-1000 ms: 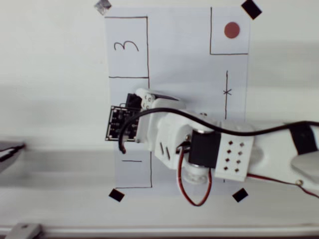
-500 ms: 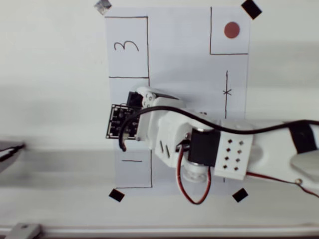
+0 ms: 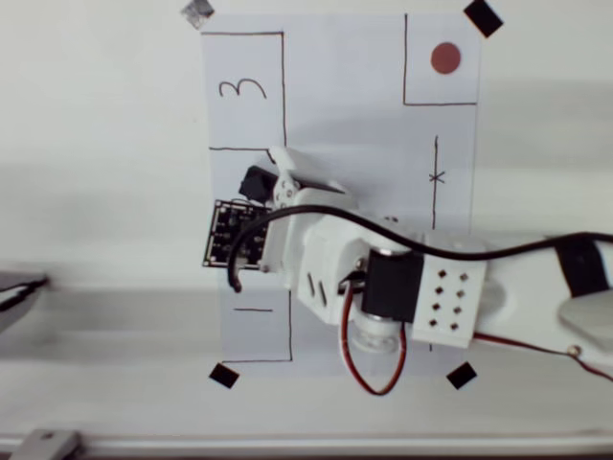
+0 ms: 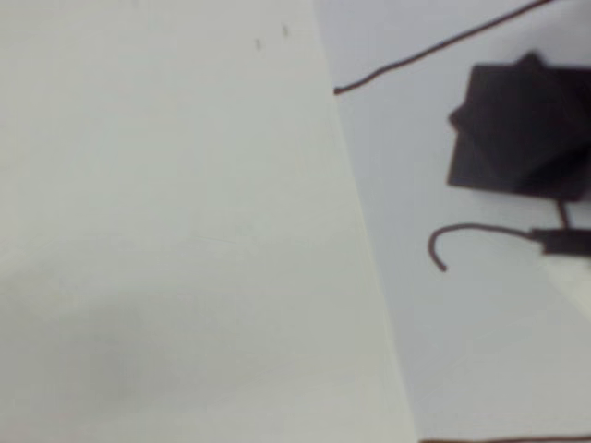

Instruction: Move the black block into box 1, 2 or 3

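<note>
Compared with half a second earlier, the upper white finger of the gripper [image 3: 266,172] has swung upward in the overhead view, and the black block [image 3: 255,180] now shows more fully. The jaws stand spread apart, the block lying between the upper finger and the gripper body; whether the finger touches it cannot be told. The block sits on the white paper sheet [image 3: 354,115], just below the lower line of the rectangle numbered 3 [image 3: 244,89], inside the middle rectangle, the box [image 3: 230,172], whose numeral is hidden by the arm. Just below the block, the black studded circuit board [image 3: 230,235] on the wrist overlaps the sheet's left edge.

A square with a red dot [image 3: 444,58] occupies the sheet's upper right corner. Black tape squares [image 3: 483,16] hold the sheet's corners to the white table [image 3: 96,144]. A black cable [image 3: 479,251] arcs across the arm.

The wrist view, blurred, shows the block [image 4: 519,129] at upper right on the paper, a curved pen stroke [image 4: 462,235] below it, and the bare table [image 4: 166,231] to the left.
</note>
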Controlling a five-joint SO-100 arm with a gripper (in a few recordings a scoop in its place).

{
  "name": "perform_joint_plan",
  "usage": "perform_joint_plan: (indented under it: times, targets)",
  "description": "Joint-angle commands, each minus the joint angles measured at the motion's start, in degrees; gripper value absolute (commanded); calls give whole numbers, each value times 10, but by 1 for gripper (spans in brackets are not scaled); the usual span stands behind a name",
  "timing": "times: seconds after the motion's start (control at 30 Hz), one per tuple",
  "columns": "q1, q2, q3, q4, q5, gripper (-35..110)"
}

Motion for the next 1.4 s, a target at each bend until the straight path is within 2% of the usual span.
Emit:
perform_joint_plan:
  times: [0.0, 0.4, 0.57, 1.0, 1.37]
  targets:
    - [-7, 85, 33, 5, 8, 26]
    - [-27, 242, 187, 5, 19, 24]
    - [-39, 330, 281, 5, 12, 2]
    - [-73, 614, 599, 4, -43, 0]
    - [-109, 792, 776, 4, -50, 0]
